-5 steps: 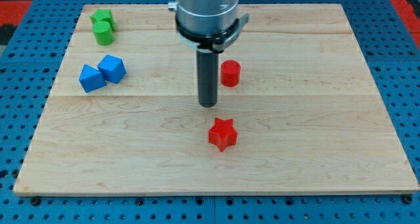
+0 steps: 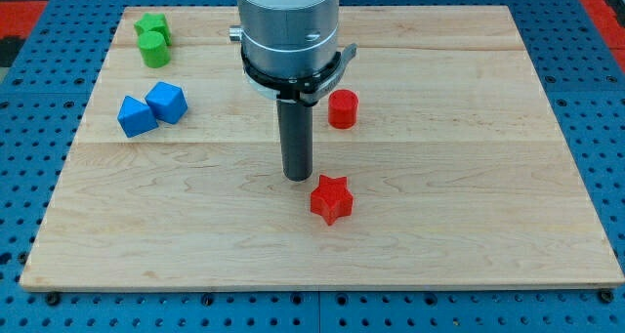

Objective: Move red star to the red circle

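My tip (image 2: 297, 177), with no gripper, sits at ten o'clock beside the red star (image 2: 331, 198). Next, get below it and push toward the red circle (image 2: 343, 109) at twelve o'clock.

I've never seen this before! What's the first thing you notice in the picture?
The big grey robot arm coming down from the view's top middle catches the eye, with my tip on the wooden board just left of and above the red star. A red circle sits above the star, and blue blocks and green blocks sit at the view's upper left.
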